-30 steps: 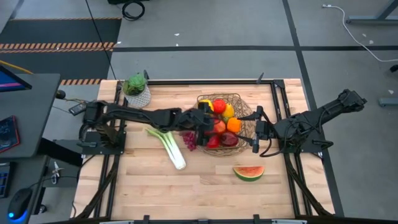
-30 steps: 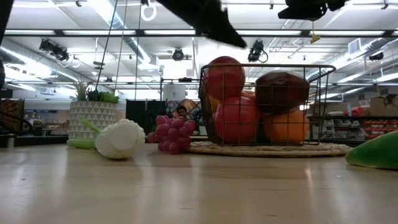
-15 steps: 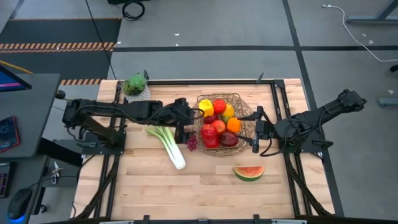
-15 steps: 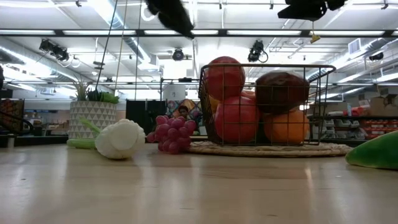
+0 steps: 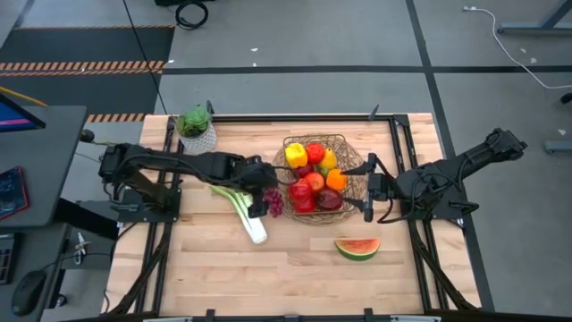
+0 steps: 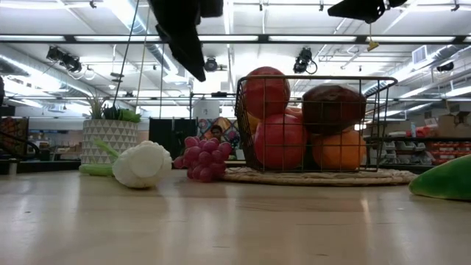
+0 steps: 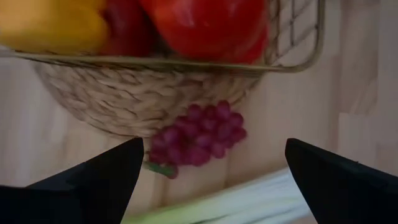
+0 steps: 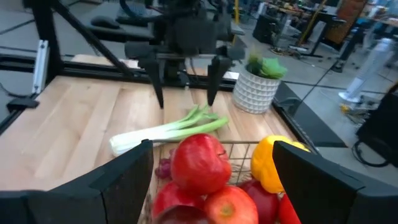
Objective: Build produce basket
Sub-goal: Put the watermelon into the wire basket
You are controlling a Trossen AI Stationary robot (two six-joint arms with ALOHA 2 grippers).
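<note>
Left gripper (image 5: 264, 200) hangs above the bench (image 5: 206, 268), jaws spread wide with nothing between them; the grapes (image 5: 273, 204) lie on the wood directly under it, just beside the basket (image 5: 350, 175). In the left wrist view its two dark fingers (image 7: 99, 177) frame the purple grapes (image 7: 198, 137), with the woven mat under the basket just beyond them and the pale stalk of the leek (image 7: 249, 202) on the nearer side. The leek (image 5: 241, 209) lies on the bench under the left arm's forward link, white bulb end toward the bench's front edge, green leaves toward the potted plant (image 5: 196, 127) at the far corner. From the low view the left gripper (image 6: 184, 40) is well clear of the bench top, above and slightly to the leek side of the grapes (image 6: 202, 157), which rest touching the mat's edge. Basket (image 6: 368, 85) holds red apples, an orange, a yellow pepper and a dark red piece, heaped above its rim. Right gripper (image 5: 367, 190) waits at the basket's opposite side, raised over its rim, jaws parted wide and holding nothing; its wrist view looks across the heaped fruit, the dark red piece and apples nearest, to the left gripper (image 8: 185, 81) beyond. The watermelon slice (image 5: 357, 248) lies alone on the bench, on the front side of the right gripper and apart from the basket.
</note>
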